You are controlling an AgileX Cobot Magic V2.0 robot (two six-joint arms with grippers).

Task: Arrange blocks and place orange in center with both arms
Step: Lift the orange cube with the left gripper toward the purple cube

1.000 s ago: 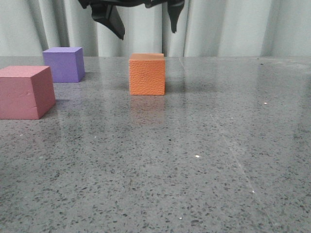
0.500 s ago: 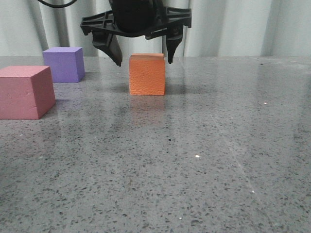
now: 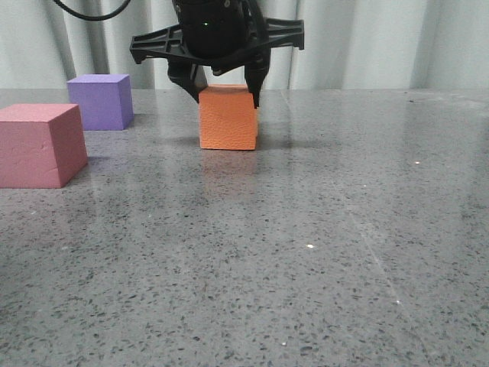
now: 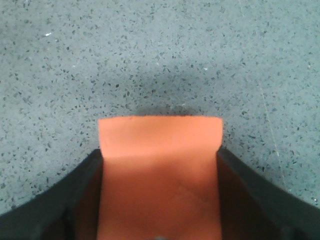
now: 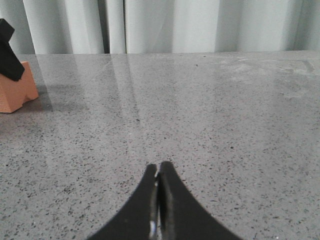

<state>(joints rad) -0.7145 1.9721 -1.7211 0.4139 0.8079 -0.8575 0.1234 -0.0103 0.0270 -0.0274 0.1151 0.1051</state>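
On the speckled grey stone-look table (image 3: 321, 252), the matte pink-red foam cube (image 3: 40, 145) sits nearest, at the left edge. Farther back, near the centre, the pebbled orange cube (image 3: 228, 118) rests on the surface, the left gripper (image 3: 223, 90) pinching its upper sides between black fingers (image 4: 82, 187). The purple cube (image 3: 99, 101) stands behind the pink one. The right gripper (image 5: 158, 192) hangs pressed together, holding nothing.

A bright orange foam cube (image 3: 228, 118) with a pebbled, matte face sits on a grey speckled stone table (image 3: 306, 252) flecked with black and white. At far left stand a plain purple foam cube (image 3: 99, 101) and a dusty pink-red foam cube (image 3: 40, 145). The left end effector (image 3: 223, 90) is matte black. Pale grey-white pleated curtains (image 3: 367, 42) hang behind.
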